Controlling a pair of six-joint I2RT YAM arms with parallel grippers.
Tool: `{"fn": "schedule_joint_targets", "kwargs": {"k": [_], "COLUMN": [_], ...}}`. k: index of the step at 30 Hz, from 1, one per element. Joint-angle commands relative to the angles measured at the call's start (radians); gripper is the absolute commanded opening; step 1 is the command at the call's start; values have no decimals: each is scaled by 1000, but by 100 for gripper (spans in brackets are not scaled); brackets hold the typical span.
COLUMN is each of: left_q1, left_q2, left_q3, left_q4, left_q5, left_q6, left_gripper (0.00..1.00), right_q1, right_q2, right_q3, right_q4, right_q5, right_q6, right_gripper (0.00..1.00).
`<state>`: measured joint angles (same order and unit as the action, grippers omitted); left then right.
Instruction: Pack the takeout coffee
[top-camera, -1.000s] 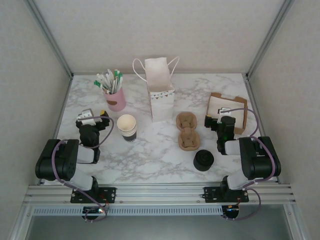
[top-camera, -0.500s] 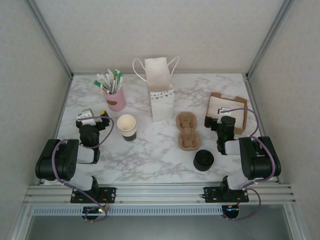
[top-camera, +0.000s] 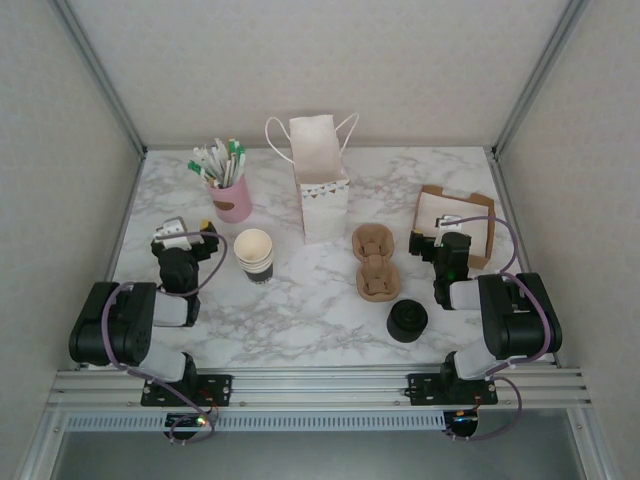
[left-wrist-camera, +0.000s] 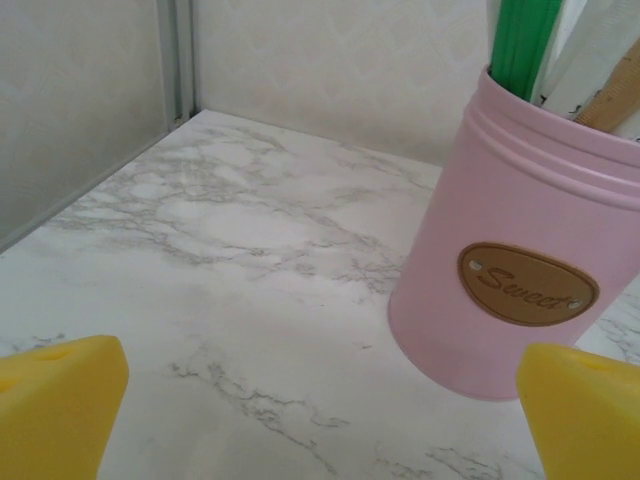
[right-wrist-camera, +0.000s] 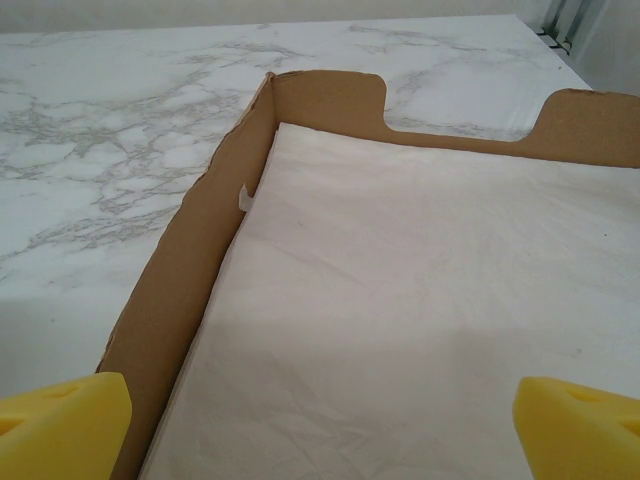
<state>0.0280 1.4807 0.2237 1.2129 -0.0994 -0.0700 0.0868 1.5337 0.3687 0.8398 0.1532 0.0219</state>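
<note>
Marble surface (top-camera: 300, 310): white paper bag (top-camera: 320, 185) stands upright at centre rear, pink tin (top-camera: 233, 203) of stirrers to its left, stack of lidless paper cups (top-camera: 254, 257) in front of the tin. Cardboard cup carrier (top-camera: 375, 263) lies right of centre, with the black lid stack (top-camera: 408, 320) nearer the arms. Left gripper (top-camera: 186, 233) sits beside the cups, right gripper (top-camera: 441, 236) at the cardboard tray (top-camera: 487, 230).

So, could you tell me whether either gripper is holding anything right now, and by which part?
Nothing is held. The left gripper is open, facing the pink pot; the right gripper is open, facing the cardboard tray.
</note>
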Motion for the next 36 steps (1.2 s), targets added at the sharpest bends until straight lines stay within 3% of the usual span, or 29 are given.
{"fn": "schedule_joint_targets", "kwargs": {"k": [1, 5, 9, 16, 22, 29, 36], "left_q1": [-14, -21, -22, -43, -55, -60, -58], "left_q2": [-78, -169, -272, -457, -657, -952, -1107], "left_q3": [-9, -7, 110, 214, 306, 395, 469], "left_q4": [-13, -92, -410, -688, -936, -1282, -1508], "left_q5": [-73, -139, -194, -123, -4, 18, 146], "left_q6": [16, -12, -92, -206, -357, -473, -478], "left_gripper": [100, 100, 99, 100, 100, 100, 99], "right_q1": [6, 13, 16, 17, 17, 16, 13], "right_q2": [-34, -127, -259, -598, -793, -817, -749], "right_q3": [22, 23, 29, 151, 325, 509, 620], "right_q4": [-39, -127, -261, -687, -1101, -1456, -1548], "right_q5": [-21, 7, 23, 17, -66, -101, -292], "right_q6": [-17, -8, 20, 142, 292, 406, 463], "right_gripper": [99, 99, 99, 99, 99, 99, 99]}}
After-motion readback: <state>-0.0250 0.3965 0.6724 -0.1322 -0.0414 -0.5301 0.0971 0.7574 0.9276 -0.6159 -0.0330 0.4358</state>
